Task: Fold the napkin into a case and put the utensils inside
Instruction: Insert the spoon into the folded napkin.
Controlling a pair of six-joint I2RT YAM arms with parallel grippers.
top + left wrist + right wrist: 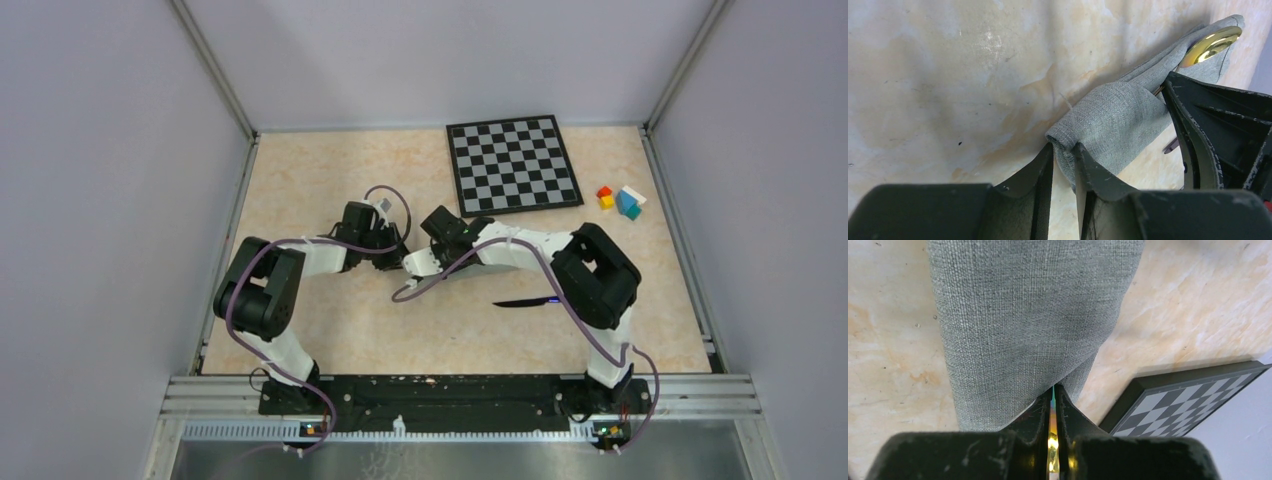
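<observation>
The case is light, limp cloth. It would sag shut unless pinched at a folded edge, and the left gripper is clamped on its near corner. It is a narrow grey-green woven strip on the table between the arms. The spoon, stiff and slick, shows its yellow bowl at the far end. The right gripper is closed on what seems to be its handle. The knife lies apart.

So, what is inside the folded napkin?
At the far end of the napkin the spoon shows its bowl; deeper inside is covered. The knife lies outside.
</observation>
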